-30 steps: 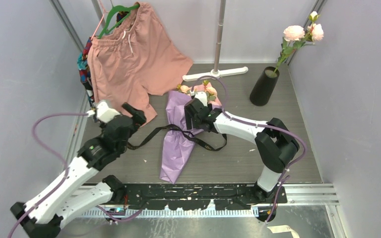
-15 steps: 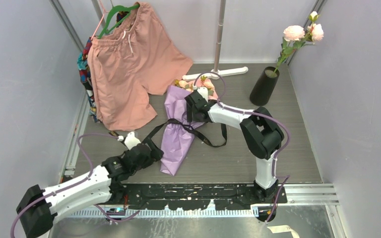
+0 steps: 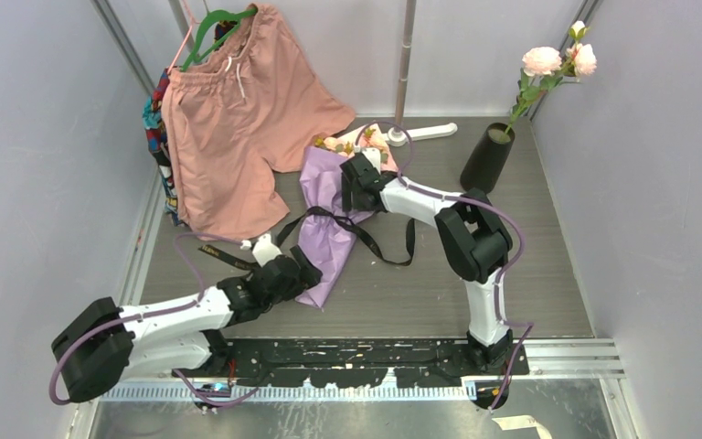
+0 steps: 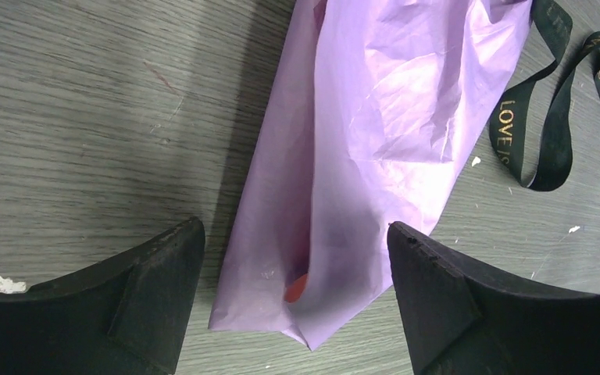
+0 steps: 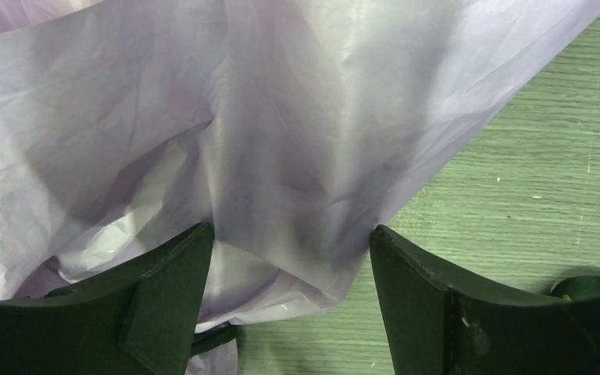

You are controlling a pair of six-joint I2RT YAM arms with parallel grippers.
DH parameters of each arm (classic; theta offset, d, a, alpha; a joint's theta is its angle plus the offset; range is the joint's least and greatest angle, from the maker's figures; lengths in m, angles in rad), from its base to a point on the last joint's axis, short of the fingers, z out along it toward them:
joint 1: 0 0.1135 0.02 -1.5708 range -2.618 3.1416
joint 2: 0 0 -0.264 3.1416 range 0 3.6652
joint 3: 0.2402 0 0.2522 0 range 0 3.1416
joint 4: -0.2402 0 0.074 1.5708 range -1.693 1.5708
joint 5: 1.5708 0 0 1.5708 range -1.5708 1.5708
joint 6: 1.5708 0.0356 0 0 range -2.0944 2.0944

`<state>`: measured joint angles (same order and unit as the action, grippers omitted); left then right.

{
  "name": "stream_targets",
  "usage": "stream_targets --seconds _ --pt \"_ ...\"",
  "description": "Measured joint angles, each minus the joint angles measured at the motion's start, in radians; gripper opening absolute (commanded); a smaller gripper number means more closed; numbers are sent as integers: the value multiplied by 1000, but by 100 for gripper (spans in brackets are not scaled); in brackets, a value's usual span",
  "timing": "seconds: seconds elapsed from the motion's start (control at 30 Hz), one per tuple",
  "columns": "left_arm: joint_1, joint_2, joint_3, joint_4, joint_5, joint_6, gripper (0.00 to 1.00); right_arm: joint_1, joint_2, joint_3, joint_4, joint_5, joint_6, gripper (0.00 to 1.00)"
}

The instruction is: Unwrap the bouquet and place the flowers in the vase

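Top external view: the bouquet (image 3: 327, 229) lies flat on the table (image 3: 530, 274), its lilac cone pointing back toward the arm bases. The flowers (image 3: 347, 143) peek out at the far end, just beside the salmon shorts (image 3: 238, 119). The left gripper (image 3: 303, 274) is down at the cone's narrow tip, jaws spread wide. The left wrist camera backs that up, with the paper's pointed end sitting between the two fingers (image 4: 156, 305), not pinched. The right gripper (image 3: 352, 189) is over the wide upper part of the wrap, also well open, and crumpled lilac paper fills the gap in its own wrist view. The black ribbon (image 3: 379, 247) crosses the cone's middle, ends trailing on the table. The vase (image 3: 486, 160) stands upright at far right, well apart, with two paler blooms (image 3: 558, 60) in it.
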<state>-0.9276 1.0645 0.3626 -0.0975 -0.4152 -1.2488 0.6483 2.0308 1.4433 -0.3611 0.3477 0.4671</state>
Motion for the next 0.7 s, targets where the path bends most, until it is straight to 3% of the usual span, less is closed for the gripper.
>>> stream_targets --seconds 0.17,0.5,0.7 --pt "0 -76 0 -50 -12 9 87 31 -78 -28 -27 7 -26 78" --pt "0 -400 95 -288 -122 87 87 187 -169 2 -48 41 -66 75" --pt "0 -374 112 -282 -125 124 85 203 -122 18 -56 51 -74 69"
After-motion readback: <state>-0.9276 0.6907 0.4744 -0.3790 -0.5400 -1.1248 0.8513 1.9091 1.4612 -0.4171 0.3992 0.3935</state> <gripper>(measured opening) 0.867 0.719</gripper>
